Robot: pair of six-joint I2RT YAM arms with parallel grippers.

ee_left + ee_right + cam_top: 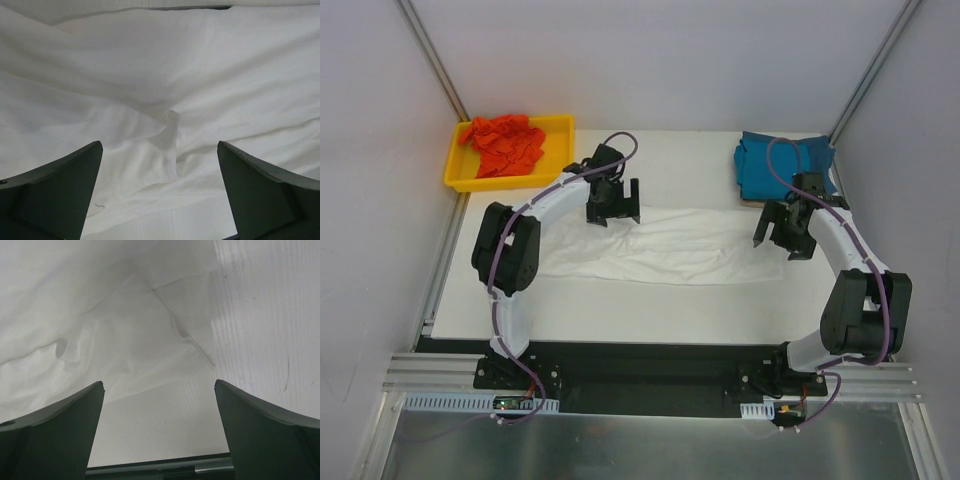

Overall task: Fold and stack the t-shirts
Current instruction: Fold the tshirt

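You have nothing legible in any view: no text, label, brand or number. The white shirt (660, 250) shows only plain cloth under both wrist cameras. The small dark squiggle (100, 205) on it in your left wrist view is too small to read as a character.

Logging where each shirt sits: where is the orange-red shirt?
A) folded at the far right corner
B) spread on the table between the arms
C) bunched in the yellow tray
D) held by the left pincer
C: the orange-red shirt lies bunched in the yellow tray at the far left.
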